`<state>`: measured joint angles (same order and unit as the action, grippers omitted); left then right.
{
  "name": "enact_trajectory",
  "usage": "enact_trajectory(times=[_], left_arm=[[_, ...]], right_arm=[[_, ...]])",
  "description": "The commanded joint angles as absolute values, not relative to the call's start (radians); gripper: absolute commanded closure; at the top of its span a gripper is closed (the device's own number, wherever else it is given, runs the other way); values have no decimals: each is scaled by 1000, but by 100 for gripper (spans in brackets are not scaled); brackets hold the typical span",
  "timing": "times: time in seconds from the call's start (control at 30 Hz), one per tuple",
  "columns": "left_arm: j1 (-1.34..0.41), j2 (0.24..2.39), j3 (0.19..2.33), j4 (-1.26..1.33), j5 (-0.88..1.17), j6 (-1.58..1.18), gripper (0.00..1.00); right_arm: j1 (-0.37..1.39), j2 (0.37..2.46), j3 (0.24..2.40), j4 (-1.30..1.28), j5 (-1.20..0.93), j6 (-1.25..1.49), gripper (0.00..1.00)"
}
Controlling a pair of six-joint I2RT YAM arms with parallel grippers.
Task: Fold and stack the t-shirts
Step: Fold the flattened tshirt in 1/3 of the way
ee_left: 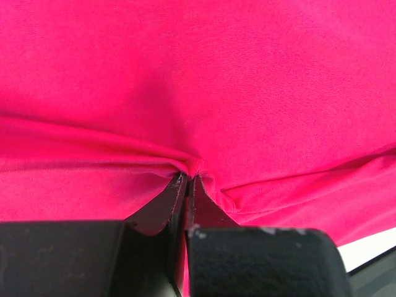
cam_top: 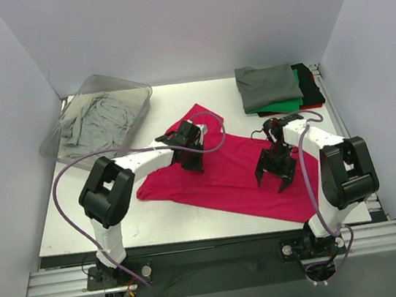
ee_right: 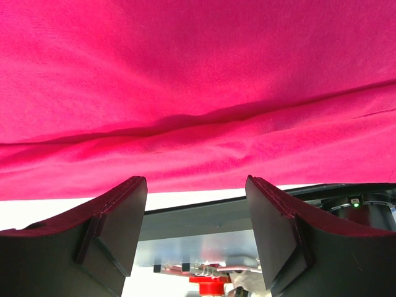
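Observation:
A bright magenta-red t-shirt lies spread and wrinkled across the middle of the table. My left gripper is down on its left part. In the left wrist view the left gripper is shut on a pinched ridge of the t-shirt. My right gripper hangs over the shirt's right part, a little above the cloth. Seen from the right wrist, the right gripper is open with nothing between its fingers, and the t-shirt fills the frame beyond them.
Folded shirts are stacked at the back right: dark grey on green, with black and red beside. A clear plastic bin at the back left holds a light grey shirt. The white table ends near the arm bases.

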<state>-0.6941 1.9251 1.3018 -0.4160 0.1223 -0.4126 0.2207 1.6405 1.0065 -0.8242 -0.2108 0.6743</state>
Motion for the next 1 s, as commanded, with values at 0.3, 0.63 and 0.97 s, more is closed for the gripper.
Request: enact_trajectory(times=[0.3,0.63,0.97], left_arm=[[-727,1976,1399,-451,117,-379,100],[-724,1970,1422,-381,215,-486,43],[-600,1855,1286,-85,449,-701,29]], right_arm=[[227,1620,968,-857,-215,693,34],[229,1589,966,-851,-215,704,33],[226,1574,969,-853,-207,703,32]])
